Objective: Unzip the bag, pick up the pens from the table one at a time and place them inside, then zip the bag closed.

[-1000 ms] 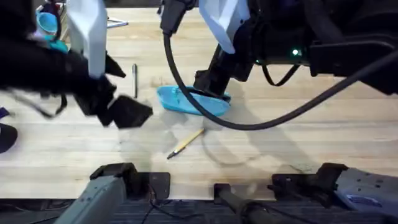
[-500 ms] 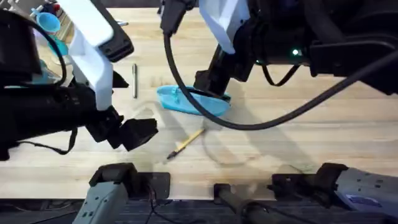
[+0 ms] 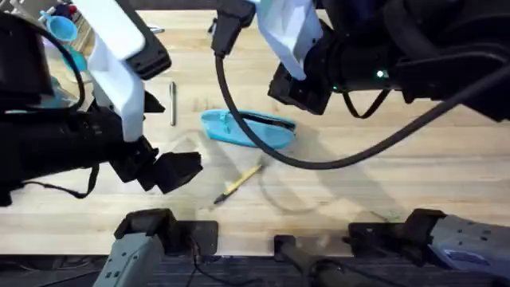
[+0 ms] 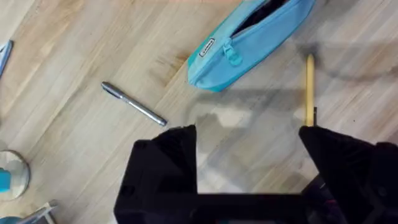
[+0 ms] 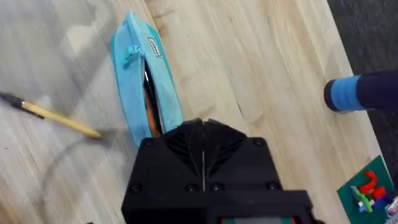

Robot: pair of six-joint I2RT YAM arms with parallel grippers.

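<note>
The bag [image 3: 247, 130] is lying unzipped in the middle of the table [image 3: 414, 175], ready for filling. The left gripper [image 4: 249, 140], fingers wide, is hovering between the silver pen [image 4: 134, 104] and the wooden pen [image 4: 309, 90]; the right gripper [image 5: 203, 146], fingers together and holding nothing, is hanging above the bag.

Bag [image 3: 249, 129] in the middle of the table [image 3: 414, 175]. Metal pen [image 3: 172, 103] to its left. Wooden pen [image 3: 237, 182] nearer, just in front.
</note>
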